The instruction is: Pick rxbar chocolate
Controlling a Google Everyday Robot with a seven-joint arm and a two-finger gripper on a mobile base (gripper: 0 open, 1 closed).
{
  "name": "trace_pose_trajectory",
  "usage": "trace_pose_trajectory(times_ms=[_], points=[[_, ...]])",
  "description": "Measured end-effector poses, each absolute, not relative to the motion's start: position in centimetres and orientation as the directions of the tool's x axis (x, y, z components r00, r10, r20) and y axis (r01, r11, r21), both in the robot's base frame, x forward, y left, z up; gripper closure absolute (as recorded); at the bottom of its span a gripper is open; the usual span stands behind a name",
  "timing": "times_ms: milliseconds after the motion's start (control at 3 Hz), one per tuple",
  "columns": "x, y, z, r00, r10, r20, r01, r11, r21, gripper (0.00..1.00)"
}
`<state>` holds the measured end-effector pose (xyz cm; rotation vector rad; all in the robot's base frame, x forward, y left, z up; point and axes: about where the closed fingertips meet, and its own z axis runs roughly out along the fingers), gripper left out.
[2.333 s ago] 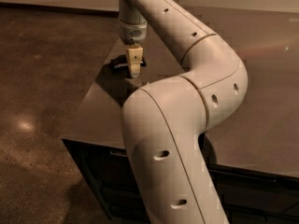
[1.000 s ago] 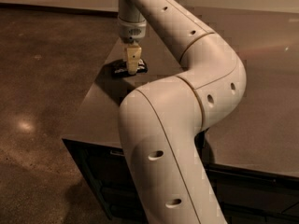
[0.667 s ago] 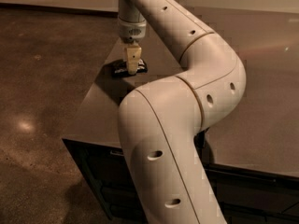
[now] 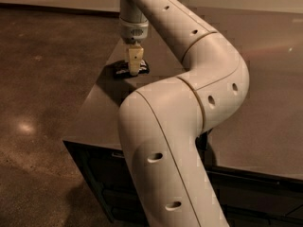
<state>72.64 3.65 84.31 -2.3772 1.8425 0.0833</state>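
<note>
The rxbar chocolate (image 4: 120, 71) is a small flat black bar lying near the far left corner of the grey table (image 4: 265, 103). My gripper (image 4: 134, 69) points straight down from the wrist and its tips are right at the bar's right half, hiding part of it. My big white arm fills the foreground and covers the middle of the table.
The table's left edge and front edge drop to a brown speckled floor (image 4: 42, 93). A dark cabinet front (image 4: 104, 183) sits under the table. A pale wall runs along the back.
My gripper has partly closed over the bar. The elbow of the arm has shifted a little to the left.
</note>
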Motion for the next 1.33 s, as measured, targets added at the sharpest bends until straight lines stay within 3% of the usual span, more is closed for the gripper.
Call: trace_pose_trajectory(times_ms=[1333], points=[[72.55, 3.31, 84.77, 0.244, -0.962, -0.123, -0.969, -0.237, -0.071, 0.59]])
